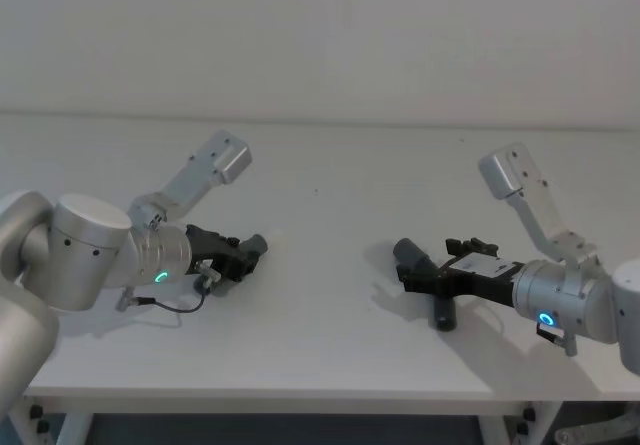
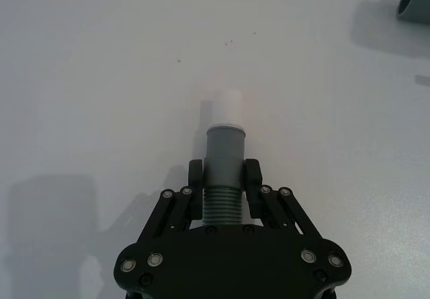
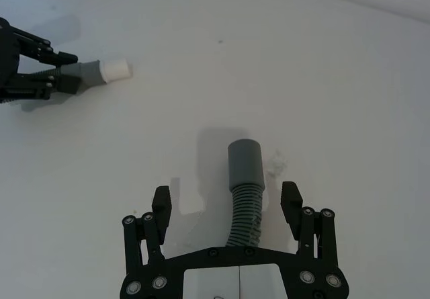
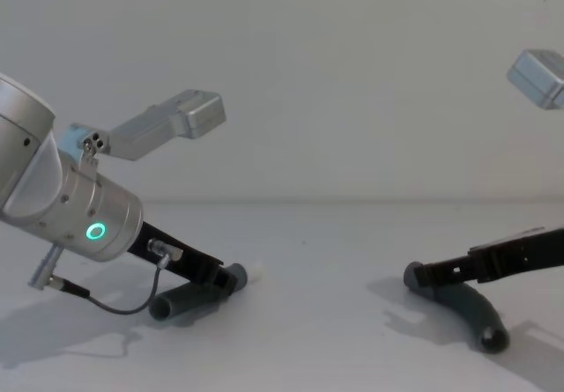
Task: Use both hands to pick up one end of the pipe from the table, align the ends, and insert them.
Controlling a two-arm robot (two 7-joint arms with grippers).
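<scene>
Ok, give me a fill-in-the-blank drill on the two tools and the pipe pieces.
1. The left tool is ___ on the lighter piece.
2. That piece's tip is ___ in colour.
3. The right tool stands ___ around the darker piece, its fingers not touching it.

Missing words: shut; white; open.

lighter pipe piece (image 2: 224, 171), white-tipped, left, darker pipe piece (image 3: 246, 178) lying right
</scene>
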